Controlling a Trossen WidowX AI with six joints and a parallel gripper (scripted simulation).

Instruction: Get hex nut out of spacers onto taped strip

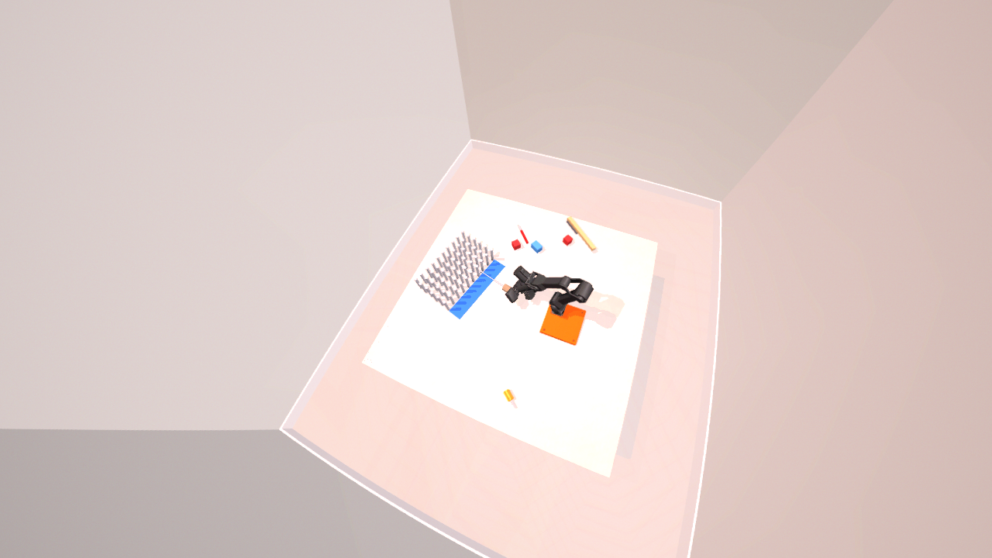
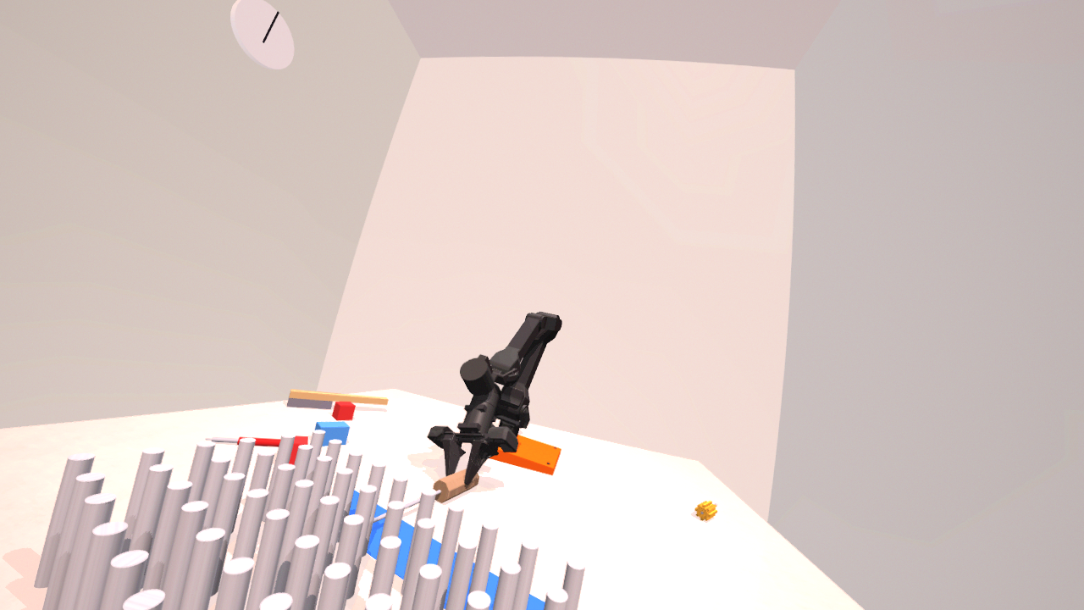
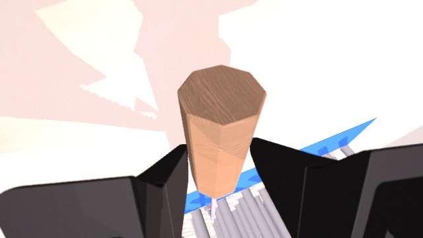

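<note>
My gripper [image 1: 511, 288] [image 2: 461, 478] [image 3: 219, 148] is shut on the wooden handle [image 2: 448, 486] [image 3: 218, 132] of a tool, just in front of the strip. The tool's thin metal shaft [image 1: 494, 279] [image 2: 405, 504] [image 3: 213, 208] crosses over the blue taped strip [image 1: 471, 298] [image 2: 409, 538] [image 3: 360, 130] to the front edge of the spacer field. Its far end is hard to see among the spacers. The grey metal spacers [image 2: 248, 530] stand upright in several rows, at the left in the top view. I cannot make out the hex nut in any view.
Beside the field lie a red-handled tool [image 1: 523, 235] [image 2: 261, 441], a red cube [image 1: 515, 244] and a blue block [image 1: 536, 246] [image 2: 333, 434]. Another red cube [image 1: 567, 239] and a wooden bar [image 1: 581, 233] lie farther off. An orange plate [image 1: 563, 329] is at the arm's base; a yellow item [image 1: 508, 395] [image 2: 705, 510] lies apart.
</note>
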